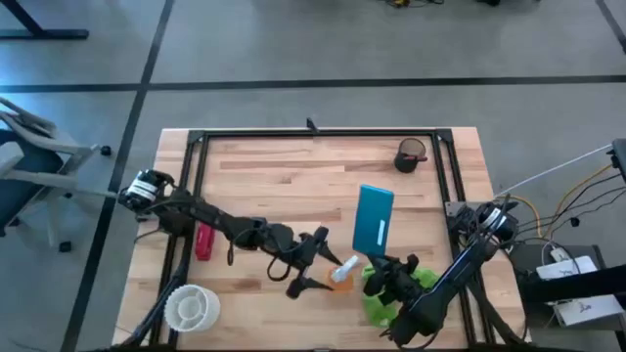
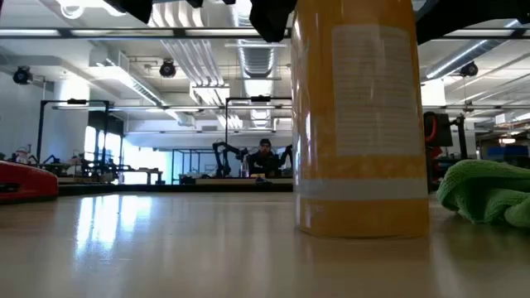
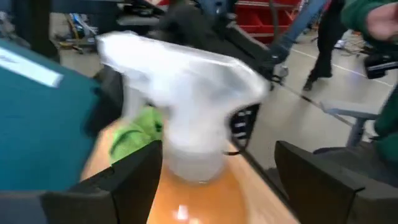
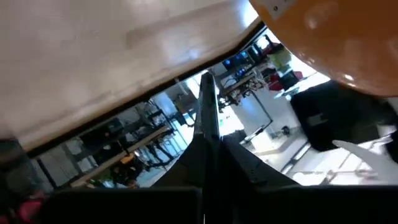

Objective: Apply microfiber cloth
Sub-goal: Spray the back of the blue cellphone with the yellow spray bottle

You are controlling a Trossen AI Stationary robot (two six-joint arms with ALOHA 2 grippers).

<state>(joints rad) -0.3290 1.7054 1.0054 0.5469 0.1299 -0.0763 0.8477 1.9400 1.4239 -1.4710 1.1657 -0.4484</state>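
Cloth point(image 1: 391, 293): lime-green, soft, crumpled w/ uneven folds, lying flat on the tabletop. Sits right under the right gripper point(image 1: 383, 277), partly hidden by it, edges poking out both sides. Just beyond the left gripper point(image 1: 311, 264), apart from it.
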